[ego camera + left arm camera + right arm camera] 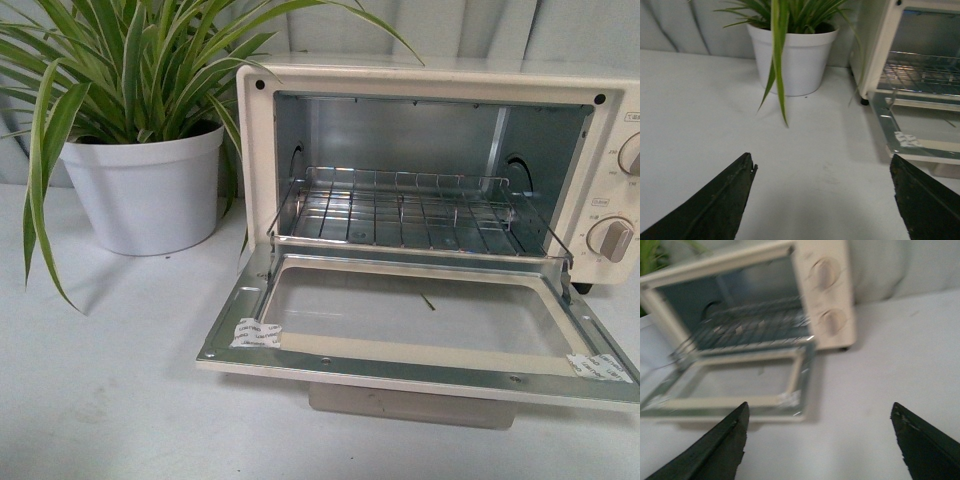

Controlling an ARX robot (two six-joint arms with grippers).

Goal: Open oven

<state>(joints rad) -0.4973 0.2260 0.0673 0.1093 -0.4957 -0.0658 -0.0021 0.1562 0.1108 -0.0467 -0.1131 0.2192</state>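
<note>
The cream-white oven (440,82) stands on the white table with its glass door (420,320) folded down flat. The wire rack (400,210) shows inside, and two round knobs (612,238) are on its right side. The bar handle (410,405) hangs under the door's front edge. Neither arm shows in the front view. My left gripper (822,167) is open and empty over bare table, to the left of the oven (920,75). My right gripper (820,412) is open and empty, in front of the oven's (760,320) right corner; that view is blurred.
A white pot (145,190) with a long-leaved green plant (130,60) stands left of the oven; it also shows in the left wrist view (792,55). A grey curtain hangs behind. The white table (90,400) spreads in front.
</note>
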